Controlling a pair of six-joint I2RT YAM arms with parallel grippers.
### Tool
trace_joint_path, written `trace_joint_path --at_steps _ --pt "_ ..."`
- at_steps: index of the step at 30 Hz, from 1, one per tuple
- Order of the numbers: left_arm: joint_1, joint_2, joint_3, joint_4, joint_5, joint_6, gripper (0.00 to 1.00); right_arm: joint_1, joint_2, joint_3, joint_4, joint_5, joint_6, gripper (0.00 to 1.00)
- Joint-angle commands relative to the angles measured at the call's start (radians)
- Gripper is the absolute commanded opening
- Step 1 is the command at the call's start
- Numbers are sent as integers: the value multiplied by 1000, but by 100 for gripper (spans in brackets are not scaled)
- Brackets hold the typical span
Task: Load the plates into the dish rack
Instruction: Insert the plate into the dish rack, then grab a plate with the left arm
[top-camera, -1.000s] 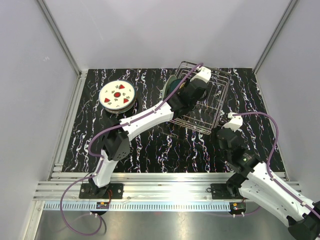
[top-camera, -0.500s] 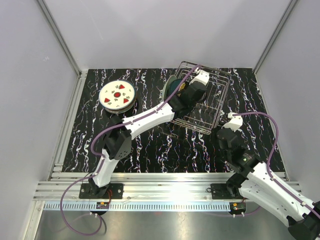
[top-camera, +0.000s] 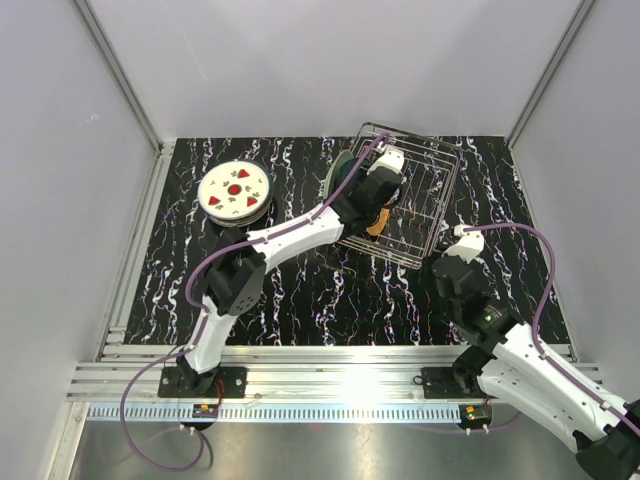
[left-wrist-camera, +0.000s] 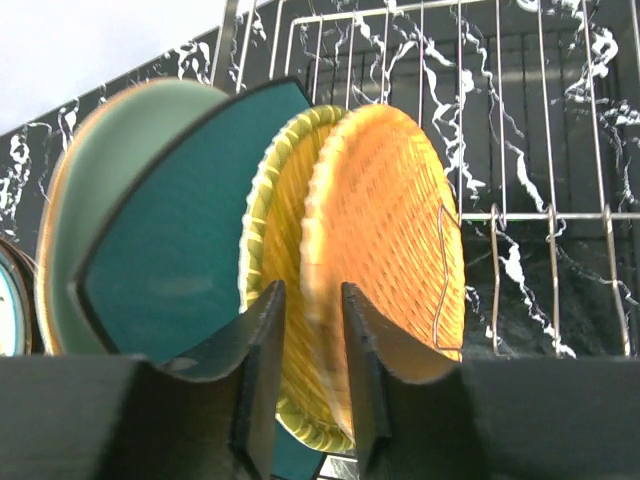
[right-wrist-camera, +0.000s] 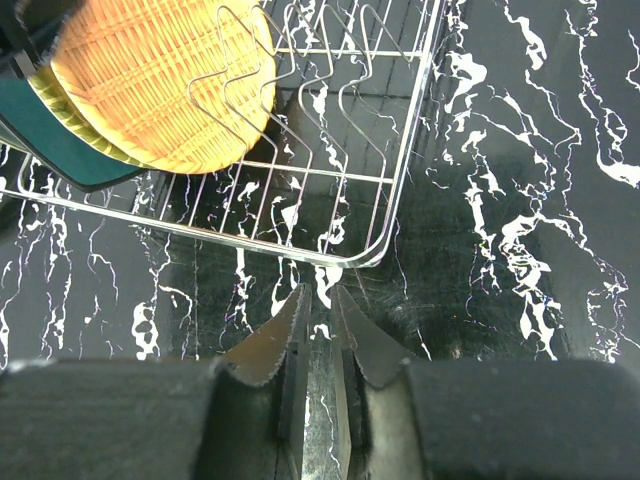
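A black table (top-camera: 300, 290) veined with white is filling the floor of the cell. Plain pale walls (top-camera: 300, 70) are closing it in at 9, 12 and 3 o'clock, with a metal post (top-camera: 117, 70) running up each rear corner. Ribbed aluminium rails (top-camera: 330, 375) are lying along the 6 o'clock edge, where the two arms are bolted down.

One dish rack (top-camera: 432, 190) of thin silver wire is sitting on the table at about 1 o'clock. Four plates are standing on edge in its 9 o'clock end, as the left wrist view is showing them. A mint-green plate (left-wrist-camera: 110, 170) is standing outermost, then a dark teal plate (left-wrist-camera: 180, 260) and a yellow-rimmed woven plate (left-wrist-camera: 270, 230). An orange woven plate (left-wrist-camera: 390, 220) is standing nearest the rack's 3 o'clock side. One stack is resting at 10 o'clock, well apart from the rack, with a white strawberry plate (top-camera: 235, 188) lying on top. How many are lying under it cannot be told.

The left gripper (left-wrist-camera: 312, 290) is reaching into the rack. Its fingers are standing parted and straddling the orange woven plate's rim without pinching it, so the plate is released. The right gripper (right-wrist-camera: 317, 292) is hovering low over bare table just off the rack's 5 o'clock corner. Its fingers are standing only a sliver apart and gripping nothing.
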Motion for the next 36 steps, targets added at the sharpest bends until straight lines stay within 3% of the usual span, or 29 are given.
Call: trace_joint_path --at_steps 1,4,8,14,20,26,31,36 --pt "-1 -84 -15 82 29 -13 37 -6 3 1 36 22 -2 21" --pt "-1 -142 -60 118 73 -12 48 -4 6 0 39 17 -2 21" --pt "-3 -248 -108 174 133 -16 55 -6 11 3 39 13 -5 22" --pt "-4 -398 -153 174 145 -24 57 -6 15 0 47 -1 -8 24" --pt "57 -575 -326 160 95 -62 63 -6 35 -3 62 -26 -16 25" --pt "382 -763 -601 53 294 -406 64 -7 40 -2 64 -55 -17 26" --pt "719 -842 -763 50 554 -659 65 -6 37 -6 76 -75 -22 26" --pt "965 -781 -795 13 801 -721 65 -4 34 -9 85 -99 -22 10"
